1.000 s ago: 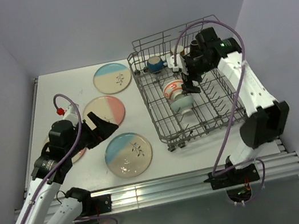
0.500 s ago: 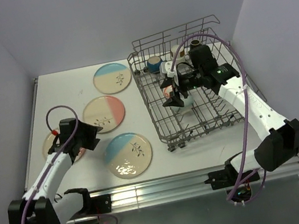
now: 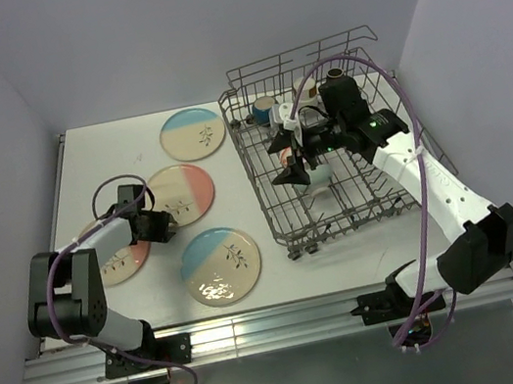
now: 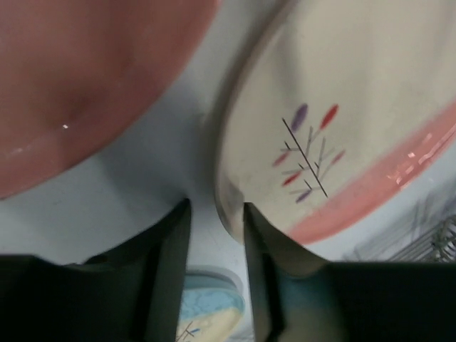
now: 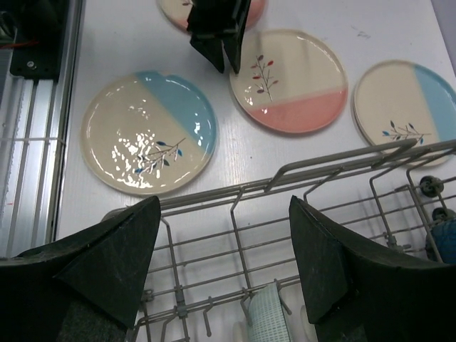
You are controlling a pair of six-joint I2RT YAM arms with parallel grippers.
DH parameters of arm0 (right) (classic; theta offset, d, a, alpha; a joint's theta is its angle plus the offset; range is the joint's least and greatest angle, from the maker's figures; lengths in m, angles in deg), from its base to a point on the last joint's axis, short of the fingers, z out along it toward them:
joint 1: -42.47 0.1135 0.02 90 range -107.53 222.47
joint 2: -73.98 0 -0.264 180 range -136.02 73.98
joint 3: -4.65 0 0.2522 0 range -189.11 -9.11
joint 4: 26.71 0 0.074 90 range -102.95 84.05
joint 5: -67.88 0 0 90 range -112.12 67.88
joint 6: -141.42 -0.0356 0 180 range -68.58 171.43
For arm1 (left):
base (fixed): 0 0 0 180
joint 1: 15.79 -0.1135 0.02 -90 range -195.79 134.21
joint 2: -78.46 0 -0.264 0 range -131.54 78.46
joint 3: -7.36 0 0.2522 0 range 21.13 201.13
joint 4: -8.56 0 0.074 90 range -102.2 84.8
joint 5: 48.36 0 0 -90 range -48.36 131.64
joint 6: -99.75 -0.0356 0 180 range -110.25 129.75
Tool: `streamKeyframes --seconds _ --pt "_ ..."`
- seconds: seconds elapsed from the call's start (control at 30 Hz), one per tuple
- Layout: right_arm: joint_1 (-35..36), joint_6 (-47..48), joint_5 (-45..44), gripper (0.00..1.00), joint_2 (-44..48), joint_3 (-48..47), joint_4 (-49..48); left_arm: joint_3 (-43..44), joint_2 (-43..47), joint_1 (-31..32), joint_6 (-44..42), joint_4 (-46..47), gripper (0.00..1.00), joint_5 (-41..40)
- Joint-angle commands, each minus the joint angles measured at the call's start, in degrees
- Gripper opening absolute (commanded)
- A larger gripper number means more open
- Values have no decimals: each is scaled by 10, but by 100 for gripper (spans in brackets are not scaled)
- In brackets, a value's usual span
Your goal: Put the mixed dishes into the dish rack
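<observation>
My left gripper lies low at the left rim of a cream-and-pink plate, which rests flat on the table. In the left wrist view that plate's rim sits between my narrowed fingers, with a gap still showing. A second pink plate lies partly under the left arm. Two blue plates rest flat on the table. My right gripper hangs open and empty over the dish rack. In the rack sit a pale teal bowl and a dark-blue mug.
The rack's wire side wall runs just below my right fingers. The table's near rail lies in front of the front blue plate. Walls close in at the left and back.
The left arm has swung down to the pink plate's left rim, and its jaws have narrowed round it. The right gripper has shifted left over the rack and closed a little.
</observation>
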Motion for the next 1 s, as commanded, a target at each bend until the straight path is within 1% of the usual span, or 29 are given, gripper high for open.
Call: streamKeyframes --seconds 0.0,0.07,0.1,0.17,0.23,0.27,0.3,0.4,0.43,0.47,0.5,0.57,0.6,0.63,0.67,0.7,0.73,0.8,0.83,0.87,0.9,0.93,0.97 --pt "14 -15 21 80 9 -38 -18 24 -27 -2 17 -19 37 -31" --pt "25 -17 21 80 6 -46 -14 26 -36 -1 17 -16 35 -33" --pt "29 -16 21 80 5 -49 -12 26 -46 -1 18 -14 30 -31" --pt "46 -14 13 80 2 -53 -10 21 -53 -1 17 0 23 -27" --pt "60 -2 0 80 -4 -54 -6 16 -60 -1 12 12 6 -17" --pt "77 7 -7 80 -5 -54 2 14 -60 -1 9 22 1 -13" --pt "87 20 -14 80 -9 -54 9 13 -56 -1 9 27 0 -13" --pt "122 99 -34 81 -19 -58 48 9 -34 -1 7 34 0 -6" --pt "130 145 -38 82 -25 -59 56 12 -27 -1 3 28 0 -3" --pt "139 168 -45 83 -28 -59 61 18 -20 -1 0 23 0 -3" --pt "157 194 -67 84 -36 -57 55 21 -4 -1 -2 12 0 -2" --pt "177 216 -97 85 -51 -60 40 21 23 -2 -3 8 0 0" --pt "198 227 -120 85 -71 -70 35 20 30 -3 -1 6 0 4" --pt "208 225 -133 85 -82 -74 26 18 38 -5 -1 3 0 8" --pt "221 216 -150 85 -95 -77 -4 17 50 -6 0 1 0 19" --pt "235 198 -188 85 -123 -85 -20 16 55 -8 0 0 0 25" --pt "263 192 -209 85 -137 -88 -32 10 61 -10 0 -1 0 32" --pt "288 169 -247 84 -180 -86 -82 2 78 -18 0 0 0 56" --pt "309 159 -287 83 -192 -82 -104 -7 83 -22 0 1 0 64" --pt "319 138 -312 83 -203 -75 -172 -11 92 -29 -1 2 0 77" --pt "329 98 -343 83 -224 -61 -209 -13 96 -34 -3 3 0 83" --pt "338 89 -390 83 -236 -59 -232 -19 100 -36 -4 5 0 89" --pt "352 82 -406 83 -247 -58 -264 -20 104 -40 -5 8 0 95"
